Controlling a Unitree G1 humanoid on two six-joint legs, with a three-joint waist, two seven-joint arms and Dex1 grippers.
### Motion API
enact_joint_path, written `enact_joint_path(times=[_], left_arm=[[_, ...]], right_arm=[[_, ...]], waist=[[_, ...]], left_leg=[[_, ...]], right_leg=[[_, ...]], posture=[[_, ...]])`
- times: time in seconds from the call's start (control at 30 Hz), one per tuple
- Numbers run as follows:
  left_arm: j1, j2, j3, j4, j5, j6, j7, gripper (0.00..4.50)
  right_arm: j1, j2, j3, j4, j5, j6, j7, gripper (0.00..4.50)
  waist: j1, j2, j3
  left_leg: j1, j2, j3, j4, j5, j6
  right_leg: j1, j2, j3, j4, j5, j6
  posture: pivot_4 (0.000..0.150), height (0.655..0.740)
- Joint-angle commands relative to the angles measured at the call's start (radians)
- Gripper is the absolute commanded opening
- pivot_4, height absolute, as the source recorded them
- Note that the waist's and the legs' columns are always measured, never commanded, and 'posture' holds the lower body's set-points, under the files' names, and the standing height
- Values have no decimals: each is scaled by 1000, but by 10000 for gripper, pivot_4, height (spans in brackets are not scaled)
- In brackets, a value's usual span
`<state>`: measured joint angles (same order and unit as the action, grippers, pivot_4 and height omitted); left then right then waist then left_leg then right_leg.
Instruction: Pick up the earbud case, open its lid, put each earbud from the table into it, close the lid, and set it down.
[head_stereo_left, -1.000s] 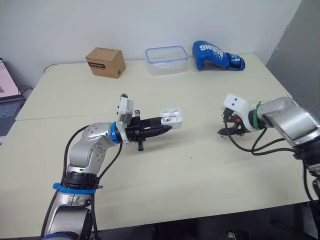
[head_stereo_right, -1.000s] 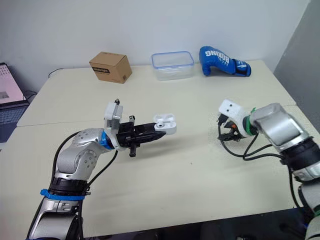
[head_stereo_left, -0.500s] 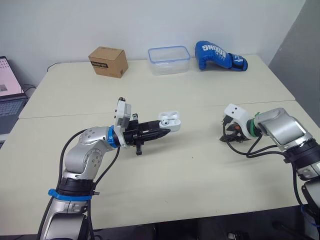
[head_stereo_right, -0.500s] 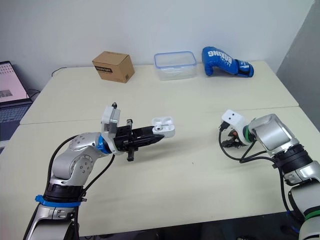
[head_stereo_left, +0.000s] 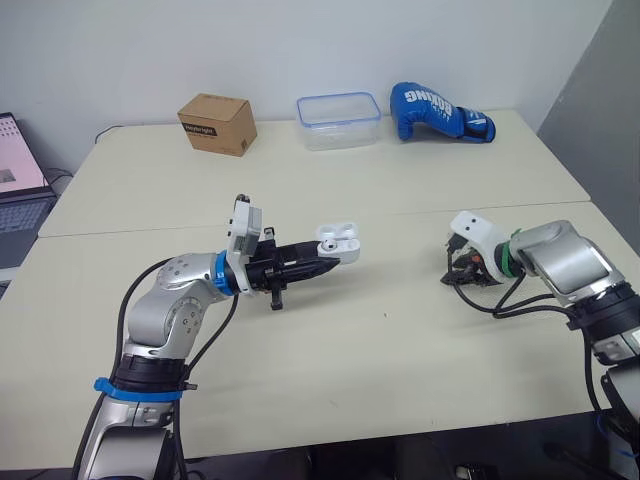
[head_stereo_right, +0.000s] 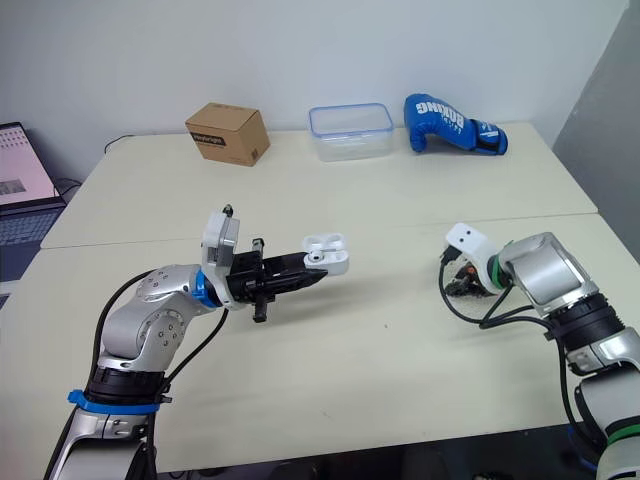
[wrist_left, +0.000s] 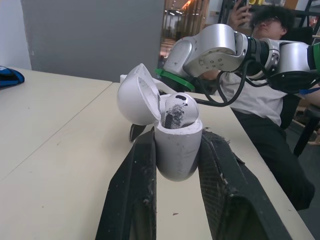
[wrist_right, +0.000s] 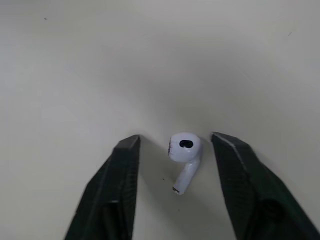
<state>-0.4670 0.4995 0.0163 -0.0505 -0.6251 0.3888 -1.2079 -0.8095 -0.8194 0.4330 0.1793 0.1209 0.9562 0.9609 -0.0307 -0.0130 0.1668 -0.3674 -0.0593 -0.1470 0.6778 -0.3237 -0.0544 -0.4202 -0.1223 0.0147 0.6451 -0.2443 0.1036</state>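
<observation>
Left gripper (head_stereo_left: 320, 261) pinches case (wrist_left: 177, 150), lid (wrist_left: 134, 95) open, first earbud (wrist_left: 176, 107) seated. Right gripper (wrist_right: 176, 139) fingers spread around second earbud (wrist_right: 185, 150) on table (head_stereo_left: 380, 345). Remaining: grasp, insert, close, set down.

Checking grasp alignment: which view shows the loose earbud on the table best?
The right wrist view: the earbud lies between the right gripper's open fingers, untouched. In the other views it is hidden under that gripper.
</observation>
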Motion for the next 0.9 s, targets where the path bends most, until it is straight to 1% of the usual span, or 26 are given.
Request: enact_joint_path(times=[0.03, 0.23, 0.3, 0.4, 0.57, 0.8, 0.9], left_arm=[[-3, 2, 10, -41, -8, -12, 6, 8022], [-8, 2, 8, -35, -5, -16, 5, 8022], [-11, 1, 6, -33, -4, -16, 4, 8022], [-13, 3, 4, -29, -1, -18, -1, 8022], [-21, 3, 1, -19, 3, -22, -6, 8022], [-14, 5, 0, -32, 3, -22, -2, 8022], [-12, 6, 2, -35, 3, -22, 1, 8022]], right_arm=[[5, -14, -10, -9, -24, 20, 7, 10067], [7, -14, -8, -7, -30, 25, 15, 10067], [9, -27, -3, -11, -35, 0, 34, 10067], [6, -64, 6, -23, -53, -95, 96, 10067], [-29, -132, 53, -39, -107, -265, 247, 10067], [-66, -140, 101, -73, -160, -404, 438, 10067], [-61, -123, 112, -79, -188, -415, 456, 10067]], waist=[[0, 0, 0], [0, 0, 0], [1, 0, 0], [2, 0, 0], [-1, 0, 0], [-2, 0, 0], [-1, 0, 0]], left_leg=[[0, 0, 0, 0, 0, 0], [0, 0, 0, 0, 0, 0], [0, 0, 0, 0, 0, 0], [0, 0, 0, 0, 0, 0], [0, 0, 1, 0, 0, 0], [0, 1, 1, 0, 0, 0], [0, 0, 1, 0, 0, 0]], right_leg=[[0, 0, 0, 0, 0, 0], [0, 0, 0, 0, 0, 0], [0, 0, 0, 0, 0, 0], [0, 0, 0, 0, 0, 0], [0, 0, 0, 0, 0, 0], [0, 0, 0, 0, 0, 0], [0, 0, 0, 0, 0, 0]], posture=[[1500, 7307], [1500, 7307], [1500, 7307], [1500, 7307], [1500, 7307], [1500, 7307], [1500, 7307]])
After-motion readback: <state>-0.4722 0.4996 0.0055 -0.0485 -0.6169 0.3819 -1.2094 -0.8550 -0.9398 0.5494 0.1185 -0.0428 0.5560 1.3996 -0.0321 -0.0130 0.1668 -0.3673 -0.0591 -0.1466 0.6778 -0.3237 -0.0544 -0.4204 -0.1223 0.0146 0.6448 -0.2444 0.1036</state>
